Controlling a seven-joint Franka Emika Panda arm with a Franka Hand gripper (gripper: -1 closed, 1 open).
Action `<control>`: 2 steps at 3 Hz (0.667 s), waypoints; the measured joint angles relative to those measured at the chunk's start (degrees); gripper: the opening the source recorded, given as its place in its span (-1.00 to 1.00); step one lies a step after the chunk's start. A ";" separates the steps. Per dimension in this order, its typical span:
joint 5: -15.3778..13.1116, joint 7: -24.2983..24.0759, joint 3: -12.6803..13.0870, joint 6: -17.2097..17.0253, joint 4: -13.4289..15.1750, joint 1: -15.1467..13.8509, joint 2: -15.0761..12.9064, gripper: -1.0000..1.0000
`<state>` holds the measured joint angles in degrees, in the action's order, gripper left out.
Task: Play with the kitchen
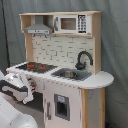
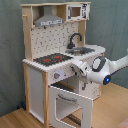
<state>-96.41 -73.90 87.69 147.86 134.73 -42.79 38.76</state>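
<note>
The kitchen (image 1: pixel 60 50) (image 2: pixel 55 40) is a tall toy of pale wood and white panels. It has a black hob with red rings (image 1: pixel 36 66) (image 2: pixel 52 59), a black faucet (image 1: pixel 82 59) (image 2: pixel 75 39) over a sink (image 1: pixel 70 74) (image 2: pixel 84 50), a tile-patterned back and a grey hood (image 1: pixel 37 27) (image 2: pixel 50 20). The oven door (image 2: pixel 70 100) hangs open below the hob. My gripper (image 2: pixel 75 67) (image 1: pixel 31 86) is at the counter's front edge, just below the hob and above the open door. I cannot tell whether it touches the front panel.
A toy microwave (image 1: pixel 70 23) (image 2: pixel 75 11) sits in the top shelf beside the hood. The white arm (image 2: pixel 107 67) reaches in from the second exterior view's right, over a wooden floor (image 2: pixel 110 107). A grey curtain hangs behind the kitchen.
</note>
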 joint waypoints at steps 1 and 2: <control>0.00 -0.24 0.06 0.00 -0.12 0.05 0.00 1.00; 0.00 -1.50 0.28 0.00 -0.69 0.43 0.00 1.00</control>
<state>-96.41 -75.40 87.97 147.86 134.04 -42.36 38.76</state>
